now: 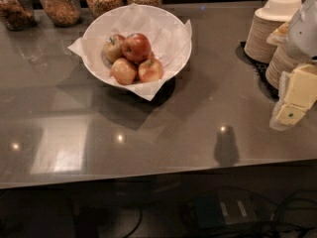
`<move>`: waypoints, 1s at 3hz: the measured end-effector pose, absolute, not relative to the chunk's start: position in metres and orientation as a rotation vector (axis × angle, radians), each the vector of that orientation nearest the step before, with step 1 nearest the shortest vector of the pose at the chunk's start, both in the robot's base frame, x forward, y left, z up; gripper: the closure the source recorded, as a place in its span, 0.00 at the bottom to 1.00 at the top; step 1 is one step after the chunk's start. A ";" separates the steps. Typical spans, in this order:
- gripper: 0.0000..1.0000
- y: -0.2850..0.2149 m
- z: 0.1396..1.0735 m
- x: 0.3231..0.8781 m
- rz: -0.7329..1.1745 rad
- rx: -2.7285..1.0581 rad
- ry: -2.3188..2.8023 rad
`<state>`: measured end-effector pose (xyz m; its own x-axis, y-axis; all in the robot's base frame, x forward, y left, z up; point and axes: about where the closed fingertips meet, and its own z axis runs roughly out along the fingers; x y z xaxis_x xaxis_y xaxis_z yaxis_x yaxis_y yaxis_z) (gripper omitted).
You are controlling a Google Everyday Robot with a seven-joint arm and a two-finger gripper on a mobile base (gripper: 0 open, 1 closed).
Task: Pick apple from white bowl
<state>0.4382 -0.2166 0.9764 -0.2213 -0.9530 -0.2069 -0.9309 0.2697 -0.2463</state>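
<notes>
The white bowl (185, 54) stands on the grey counter at the back, left of centre, lined with crinkled white paper whose corners stick out over the rim. It holds several apples. The apple (136, 47), the deepest red and glossy, lies on top of the pile. Paler yellow-orange apples lie to its left (113, 48) and in front of it (124, 71), (150, 70). My gripper (296, 97), with cream-coloured parts, hangs at the right edge of the camera view, well to the right of the bowl and apart from it. It holds nothing that I can see.
Several glass jars of grain (60, 4) line the back edge behind the bowl. Stacks of beige disposable bowls (270, 29) stand on a black mat at the back right, just behind the gripper. The counter's front edge (148, 180) runs across the lower view, with cables beneath.
</notes>
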 end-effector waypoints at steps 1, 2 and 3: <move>0.00 -0.217 0.976 0.438 -0.099 -1.724 2.231; 0.00 -0.200 0.977 0.455 -0.036 -1.669 2.165; 0.00 -0.173 0.976 0.483 0.051 -1.568 2.090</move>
<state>0.4827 -0.1731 0.9759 -0.1926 -0.8844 -0.4251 -0.9040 0.3285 -0.2738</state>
